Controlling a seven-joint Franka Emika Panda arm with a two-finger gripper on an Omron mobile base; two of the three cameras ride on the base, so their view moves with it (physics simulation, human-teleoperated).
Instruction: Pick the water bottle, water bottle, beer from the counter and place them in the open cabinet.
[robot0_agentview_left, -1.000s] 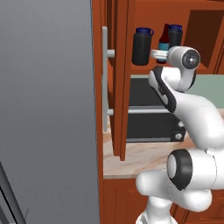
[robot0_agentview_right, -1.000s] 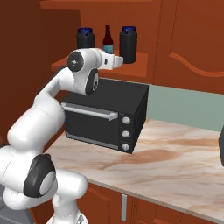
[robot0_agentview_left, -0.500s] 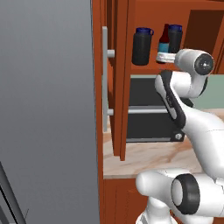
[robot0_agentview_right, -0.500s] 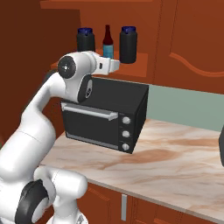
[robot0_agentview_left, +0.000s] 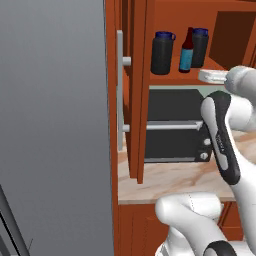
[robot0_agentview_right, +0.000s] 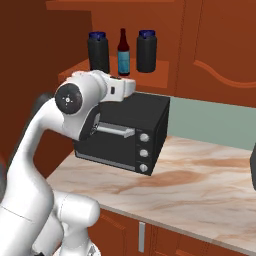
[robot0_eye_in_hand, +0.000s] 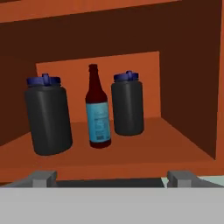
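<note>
Both stout black water bottles stand upright on the shelf of the open cabinet (robot0_eye_in_hand: 131, 148), one at the left (robot0_eye_in_hand: 48, 116) and one at the right (robot0_eye_in_hand: 127, 105). The beer (robot0_eye_in_hand: 98, 109), with its teal-blue label, stands between them. The left base view shows the same row: water bottle (robot0_agentview_left: 162, 52), beer (robot0_agentview_left: 186, 50), water bottle (robot0_agentview_left: 200, 47). My gripper (robot0_eye_in_hand: 112, 178) hangs open in front of the shelf edge, below the bottles, with nothing between its fingertips (robot0_eye_in_hand: 43, 177). The right base view has the hand (robot0_agentview_right: 129, 86) just above the oven.
A black oven (robot0_agentview_right: 125, 132) sits on the marble counter (robot0_agentview_right: 200, 175) under the shelf. The cabinet door with its grey bar handle (robot0_agentview_left: 120, 90) stands open at the left. A grey wall panel (robot0_agentview_left: 50, 125) lies left of it. A dark object (robot0_agentview_right: 253, 165) shows at the counter's right edge.
The hand has drawn back from the shelf and sunk a little toward the oven top. The three bottles have stayed where they stood. The jaws remain open.
</note>
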